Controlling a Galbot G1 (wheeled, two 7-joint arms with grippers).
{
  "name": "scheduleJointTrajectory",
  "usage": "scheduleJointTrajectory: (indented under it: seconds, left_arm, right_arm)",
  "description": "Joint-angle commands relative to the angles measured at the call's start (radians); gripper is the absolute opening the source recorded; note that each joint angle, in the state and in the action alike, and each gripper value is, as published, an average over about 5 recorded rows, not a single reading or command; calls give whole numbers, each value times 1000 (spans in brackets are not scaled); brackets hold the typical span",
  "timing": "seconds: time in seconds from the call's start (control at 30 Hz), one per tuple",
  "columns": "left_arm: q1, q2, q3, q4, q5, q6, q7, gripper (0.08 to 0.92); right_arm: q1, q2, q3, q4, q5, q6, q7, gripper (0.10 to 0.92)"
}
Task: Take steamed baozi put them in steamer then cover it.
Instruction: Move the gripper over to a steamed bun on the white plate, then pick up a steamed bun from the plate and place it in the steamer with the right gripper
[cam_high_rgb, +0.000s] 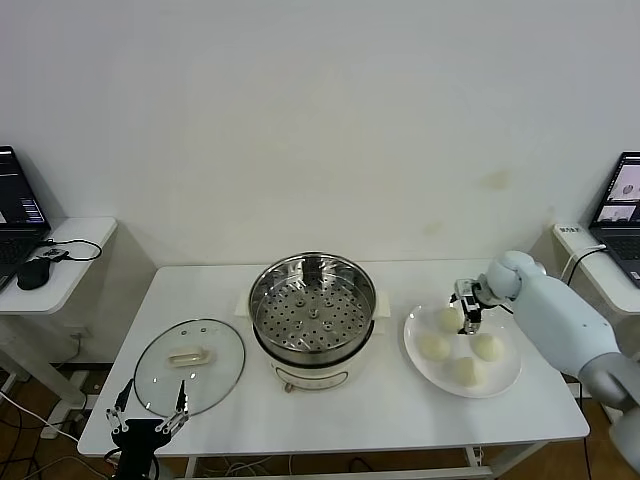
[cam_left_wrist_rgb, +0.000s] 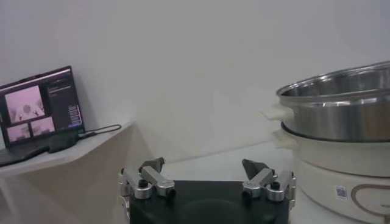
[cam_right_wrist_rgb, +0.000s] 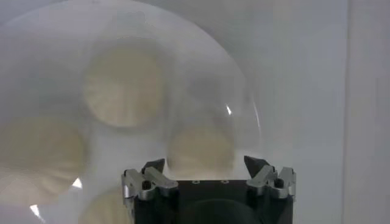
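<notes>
A white table (cam_high_rgb: 400, 400) against a pale wall carries the empty steamer (cam_high_rgb: 312, 318), the glass cover (cam_high_rgb: 189, 367) lying flat to its left and a white plate (cam_high_rgb: 505, 380) with four steamed baozi (cam_high_rgb: 433, 346) to its right. The right gripper (cam_high_rgb: 468, 313) hangs over the plate's far bun, fingers spread around it, while the left gripper (cam_high_rgb: 148, 416) waits wide open at the table's near edge by the cover.

In the right wrist view we see the steamed baozi (cam_right_wrist_rgb: 124, 85) only as soft, blurred rounds; the lowest one (cam_right_wrist_rgb: 106, 210) is cut by the frame edge and partly hidden behind the right gripper (cam_right_wrist_rgb: 204, 165). In the left wrist view the steamer (cam_left_wrist_rgb: 341, 131) runs off the picture's edge, its tray hidden from us. In the head view the left gripper (cam_high_rgb: 148, 410) sits at the bottom edge, its arm cut off, and both laptops (cam_high_rgb: 18, 205) are cropped.
</notes>
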Motion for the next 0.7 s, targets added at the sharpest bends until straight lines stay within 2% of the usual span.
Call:
scheduleJointTrajectory:
  seconds: [0.03,0.37,0.7]
  left_arm:
    - [0,0,-1,0,0,0,-1,823]
    - [-1,0,-1,-1,-2,-5,-3,823]
    - [-6,7,2,-1,-13,-8,-3,823]
  right_arm:
    - [11,31,-11,-42,-18,-1,-7,714]
    - [53,-38,-64,52,45,-5,-23,627]
    - [310,-251,-292,401,375,-80,-57,620]
